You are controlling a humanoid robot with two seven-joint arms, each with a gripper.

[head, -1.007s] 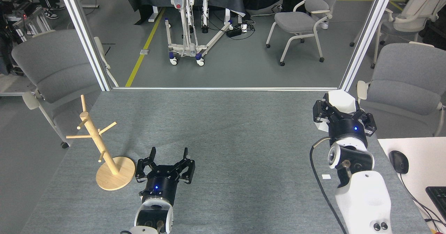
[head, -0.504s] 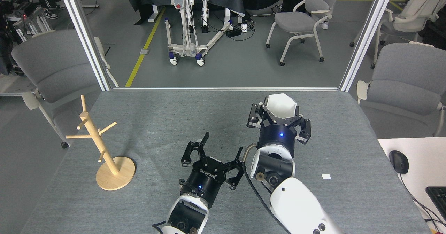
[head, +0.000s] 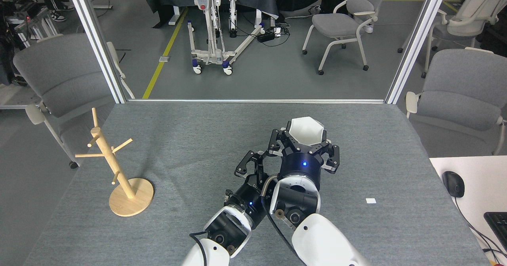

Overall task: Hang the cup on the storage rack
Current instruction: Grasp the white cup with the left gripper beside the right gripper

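The white faceted cup (head: pixel 305 130) is held above the middle of the grey table, mouth facing the camera, with my right gripper (head: pixel 303 143) shut on it from the near side. My left gripper (head: pixel 257 165) is just left of it, its black fingers (head: pixel 246 164) spread open with nothing between them, close to the right wrist. The storage rack (head: pixel 115 167), a light wooden post with angled pegs on a round disc base, stands upright near the table's left edge, well away from both grippers.
The grey felt table (head: pixel 198 139) has a small white tag (head: pixel 370 200) at the right. Grey chairs (head: pixel 63 80) flank both far corners. A white desk with a mouse (head: pixel 453 183) and keyboard adjoins the right edge.
My right gripper has carried the cup from the table's far right toward the middle and slightly nearer. My left gripper has moved right from beside the rack base to alongside the right wrist.
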